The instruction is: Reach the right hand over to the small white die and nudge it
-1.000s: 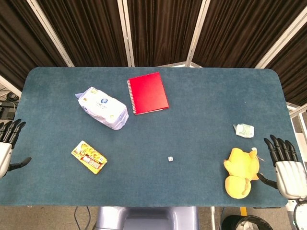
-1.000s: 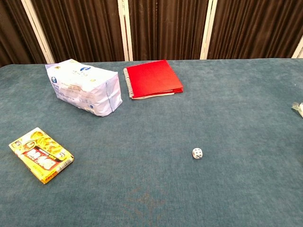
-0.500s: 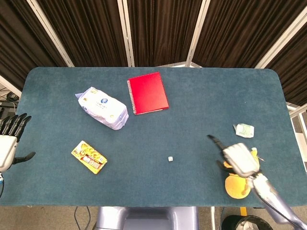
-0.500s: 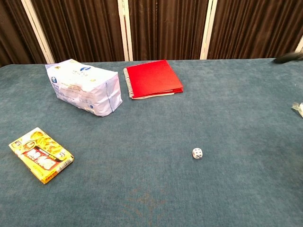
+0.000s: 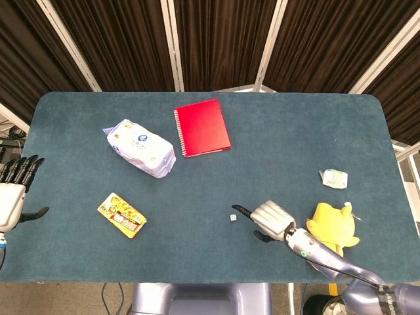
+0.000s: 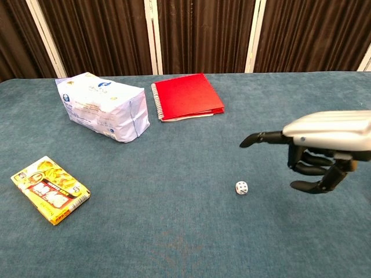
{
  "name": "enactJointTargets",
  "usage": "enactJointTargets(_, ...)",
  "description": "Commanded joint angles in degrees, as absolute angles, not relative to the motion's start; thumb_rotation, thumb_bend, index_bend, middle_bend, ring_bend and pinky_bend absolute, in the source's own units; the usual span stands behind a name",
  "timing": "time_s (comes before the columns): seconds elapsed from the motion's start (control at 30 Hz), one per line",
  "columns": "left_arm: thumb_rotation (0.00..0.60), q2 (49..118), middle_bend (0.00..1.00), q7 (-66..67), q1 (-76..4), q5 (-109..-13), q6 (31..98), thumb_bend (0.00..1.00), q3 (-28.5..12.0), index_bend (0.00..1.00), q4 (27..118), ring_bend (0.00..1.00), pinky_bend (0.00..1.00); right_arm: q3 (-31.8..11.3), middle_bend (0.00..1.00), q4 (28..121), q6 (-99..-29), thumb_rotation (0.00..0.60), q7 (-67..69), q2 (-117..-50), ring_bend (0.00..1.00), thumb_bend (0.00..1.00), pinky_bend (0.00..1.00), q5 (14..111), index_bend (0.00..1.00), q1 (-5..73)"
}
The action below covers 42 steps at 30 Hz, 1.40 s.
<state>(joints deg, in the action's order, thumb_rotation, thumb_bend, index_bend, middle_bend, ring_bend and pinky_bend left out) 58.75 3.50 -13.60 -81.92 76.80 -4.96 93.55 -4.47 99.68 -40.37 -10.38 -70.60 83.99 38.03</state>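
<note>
White, the one die (image 6: pixel 242 187) sits just beside the right hand (image 6: pixel 324 147), which grasps nothing, one finger out and the rest curled; one red notebook (image 6: pixel 186 96) lies well apart.

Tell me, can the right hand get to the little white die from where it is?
Probably yes. The right hand hovers just beside the die, one of its fingers stretched out above it, and only bare tabletop lies between them.
</note>
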Motion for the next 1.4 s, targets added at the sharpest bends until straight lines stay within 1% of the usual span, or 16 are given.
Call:
enactJointTargets(0.03,0.6,58.84,0.0,3.59,-13.68,-81.72,76.63,0.0,-4.99,0.0,93.5,0.0,0.0,-4.48,0.86,98.43,-38.43,0.6,-13.31,-72.93,0.82,0.51,1.0,80.3,0.0,39.34)
enactJointTargets(0.1,0.6,58.92,0.0,3.77,-13.75,-81.55,76.51,0.0,-5.02,0.0,93.42,0.0,0.0,-4.23,0.86,98.18,-38.1,0.6,-14.51,-73.86,0.82,0.52,1.0,78.77,0.0,39.66)
enactJointTargets(0.3,0.6,59.04,0.0,3.99,-13.91,-81.14,76.13,0.0,-5.01,0.0,93.39,0.0,0.0,-2.41,0.86,97.38,-37.92,0.6,-17.46,-75.59,0.82,0.53,1.0,75.43,0.0,40.04)
enactJointTargets(0.6,0.6,58.84,0.0,3.39,-14.21,-81.15,75.53,0.0,-4.94,0.0,93.38,0.0,0.0,0.05,0.86,97.12,-39.17,0.6,-18.22,-75.35,0.82,0.54,1.0,75.01,0.0,39.4)
enactJointTargets(1.0,0.6,58.72,0.0,2.83,-14.32,-81.13,75.38,0.0,-4.88,0.0,93.27,0.0,0.0,0.31,0.86,96.68,-39.96,0.6,-19.59,-77.64,0.82,0.54,1.0,73.78,0.02,40.43)
enactJointTargets(1.4,0.6,58.78,0.0,2.46,-14.69,-80.89,74.9,0.0,-4.99,0.0,92.88,0.0,0.0,1.5,0.86,96.39,-39.89,0.6,-20.45,-78.18,0.82,0.54,1.0,71.99,0.03,41.12)
